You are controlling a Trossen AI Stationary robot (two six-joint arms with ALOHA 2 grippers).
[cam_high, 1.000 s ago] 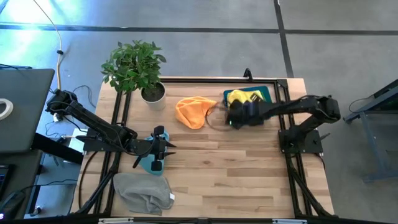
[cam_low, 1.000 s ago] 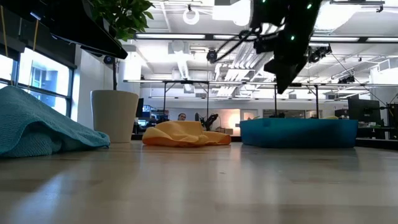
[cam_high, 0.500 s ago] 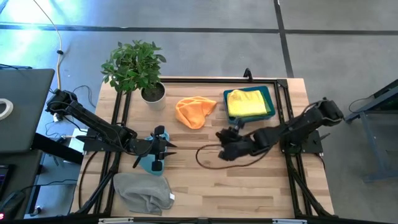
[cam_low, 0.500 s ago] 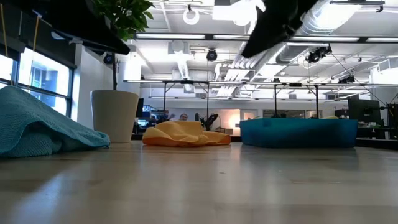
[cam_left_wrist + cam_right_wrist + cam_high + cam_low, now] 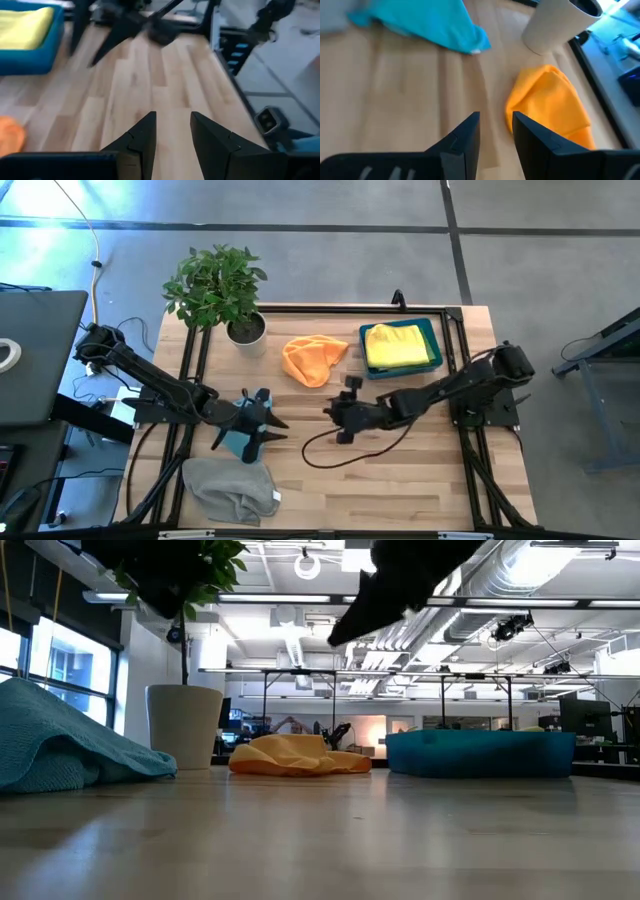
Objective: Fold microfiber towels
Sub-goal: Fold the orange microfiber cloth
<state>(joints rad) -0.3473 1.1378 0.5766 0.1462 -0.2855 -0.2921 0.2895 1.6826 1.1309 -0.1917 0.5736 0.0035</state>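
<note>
The right pincer (image 5: 335,412), fingers slightly parted and grasping nothing, hovers mid-table nearest the crumpled orange microfiber towel (image 5: 312,359), which lies just beyond it toward the white plant pot (image 5: 246,331).

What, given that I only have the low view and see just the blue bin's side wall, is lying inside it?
Observer: A yellow towel lies flat inside the blue bin.
Operator: And the dark shape overhead, is it carrying anything?
Observer: That is the right gripper, over the middle of the table. Its wrist view shows the fingers apart with nothing between them.
Operator: Is there any towel I can't see?
Observer: Yes, a grey towel lies crumpled at the table's edge on the left arm's side, opposite the edge with the bin.
</note>
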